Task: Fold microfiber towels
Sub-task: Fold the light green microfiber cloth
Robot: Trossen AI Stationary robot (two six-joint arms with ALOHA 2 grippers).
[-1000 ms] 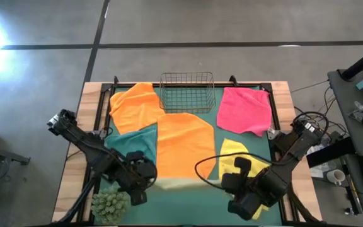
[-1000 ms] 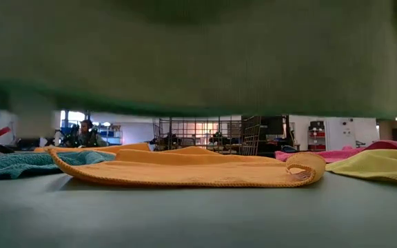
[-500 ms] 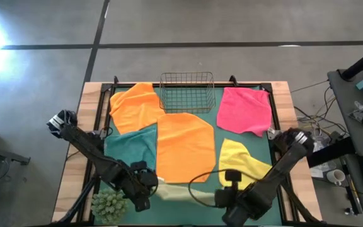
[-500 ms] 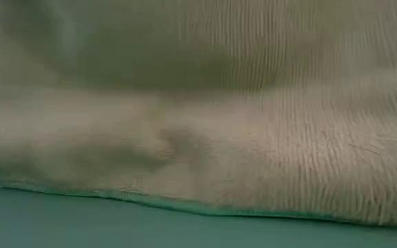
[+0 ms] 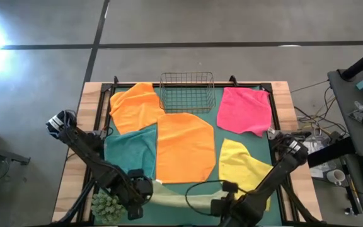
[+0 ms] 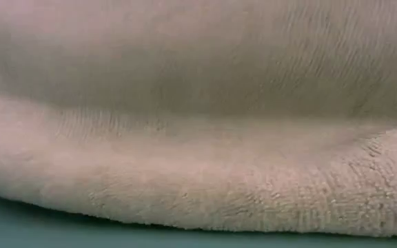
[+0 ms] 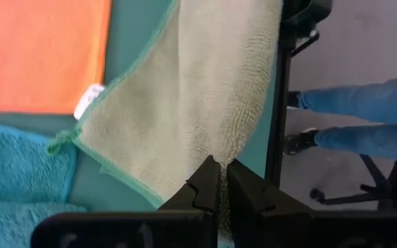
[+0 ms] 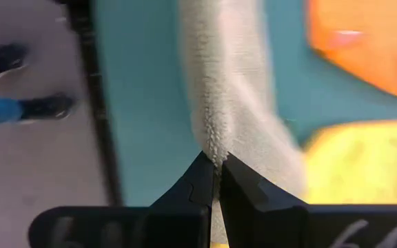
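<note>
tension matters here: left gripper (image 7: 218,180) and right gripper (image 8: 215,172) each pinch the pale olive-green fuzzy microfiber towel (image 5: 172,193); keep its edge taut, lower evenly onto the tabletop (image 5: 235,126).

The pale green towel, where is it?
In the high view the pale green towel lies along the table's near edge, just below the big orange towel, pinched by both hands.

Wire basket (image 5: 188,90) blocks the far edge; towels (image 5: 184,145) cover the mat
</note>
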